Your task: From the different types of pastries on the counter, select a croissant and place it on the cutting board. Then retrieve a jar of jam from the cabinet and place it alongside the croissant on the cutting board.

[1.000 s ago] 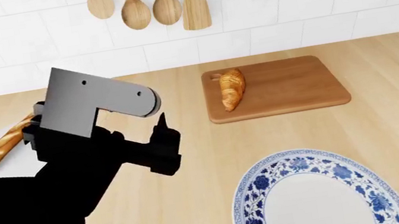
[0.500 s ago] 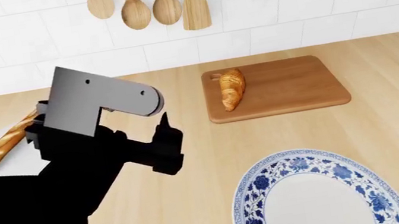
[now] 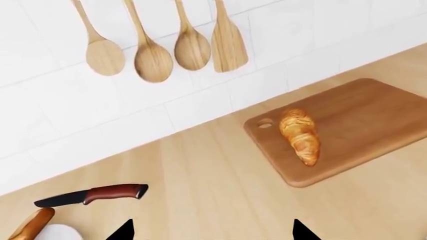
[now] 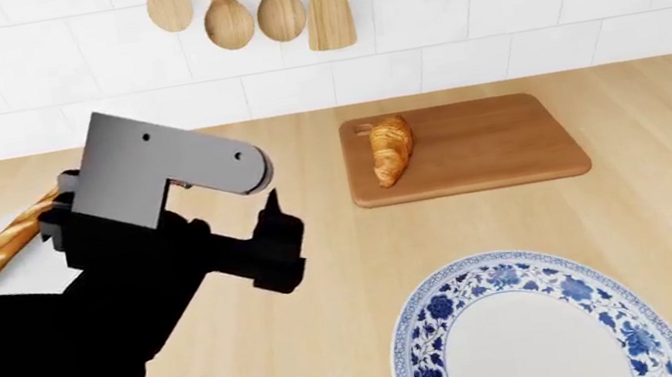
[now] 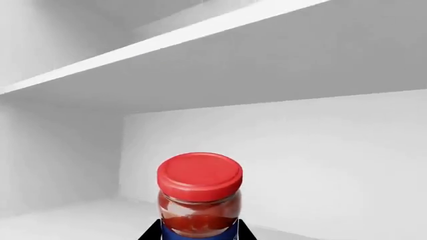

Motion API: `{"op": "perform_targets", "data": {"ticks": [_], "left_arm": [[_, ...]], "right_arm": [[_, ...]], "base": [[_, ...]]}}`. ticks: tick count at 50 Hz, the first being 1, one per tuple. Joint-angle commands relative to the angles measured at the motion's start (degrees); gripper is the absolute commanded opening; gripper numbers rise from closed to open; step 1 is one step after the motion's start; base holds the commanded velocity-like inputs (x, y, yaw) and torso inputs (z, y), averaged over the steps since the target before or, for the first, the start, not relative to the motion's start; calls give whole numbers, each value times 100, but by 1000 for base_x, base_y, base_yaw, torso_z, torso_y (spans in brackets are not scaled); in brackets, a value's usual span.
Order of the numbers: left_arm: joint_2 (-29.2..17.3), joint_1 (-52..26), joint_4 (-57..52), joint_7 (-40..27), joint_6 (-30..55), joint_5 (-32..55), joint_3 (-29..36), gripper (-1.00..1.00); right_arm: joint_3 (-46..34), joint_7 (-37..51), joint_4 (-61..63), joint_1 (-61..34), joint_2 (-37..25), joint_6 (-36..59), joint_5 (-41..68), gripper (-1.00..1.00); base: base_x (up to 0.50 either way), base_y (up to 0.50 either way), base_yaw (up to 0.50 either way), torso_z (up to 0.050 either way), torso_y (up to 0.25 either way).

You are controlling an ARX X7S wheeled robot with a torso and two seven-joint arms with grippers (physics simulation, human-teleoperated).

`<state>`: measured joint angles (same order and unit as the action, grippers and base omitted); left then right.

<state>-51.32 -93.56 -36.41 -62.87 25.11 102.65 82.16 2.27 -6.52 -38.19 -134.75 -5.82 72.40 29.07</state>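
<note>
Nothing has shifted since the earlier frame: your left gripper point(image 4: 272, 227) still hovers over the bench point(image 4: 269, 361), and you can tell that it is open. Beyond it the croissant point(image 4: 391, 149) lies on the board point(image 4: 492, 149), near the holed corner. Up in the cabinet point(image 5: 300, 130), your right gripper's black tips flank the jam jar point(image 5: 199, 200); whether they grasp it is unclear.

No readable text anywhere; the jar of jam point(image 5: 199, 197) shows only a blue band.
</note>
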Motion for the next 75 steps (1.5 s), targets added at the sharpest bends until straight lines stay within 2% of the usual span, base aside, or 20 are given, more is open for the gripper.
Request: {"op": "perform_targets", "data": {"ticks": [1,9,16,25,46,50,57,75], "left_arm": [[-75,26,3,-50,39,-4,20,100],[-109,-19,36,-58,67,45,-7,100],[-134,-52,30,-78,85,84,-31,100],[-109,-11,48,-77,57,54,-38,100],[-64,11,81,-60,60,41,-61,100],[-57,20,96,-50,55,35,-66,100],[-58,22,106,-42,59,31,-76,100],[-67,61,119,-27,55,3,-92,100]], "right_arm": [[36,309,463,-25,-255,121,1122,-100],[44,284,554,-25,-303,206,1425,-100],[58,579,553,-25,-413,323,2138,-100],[49,420,717,-25,-509,528,2409,-100],[36,1254,630,-24,-526,731,3721,-100],[631,2245,1089,454,-279,1330,4435,-100],[902,2921,1333,731,-167,1572,4994,-100],[722,4569,1748,1615,-123,1597,6852,-100]], "base": [[0,0,0,0,0],[0,0,0,0,0],[0,0,0,0,0],[0,0,0,0,0],[0,0,0,0,0],[0,0,0,0,0],[0,0,0,0,2],[0,0,0,0,0]]}}
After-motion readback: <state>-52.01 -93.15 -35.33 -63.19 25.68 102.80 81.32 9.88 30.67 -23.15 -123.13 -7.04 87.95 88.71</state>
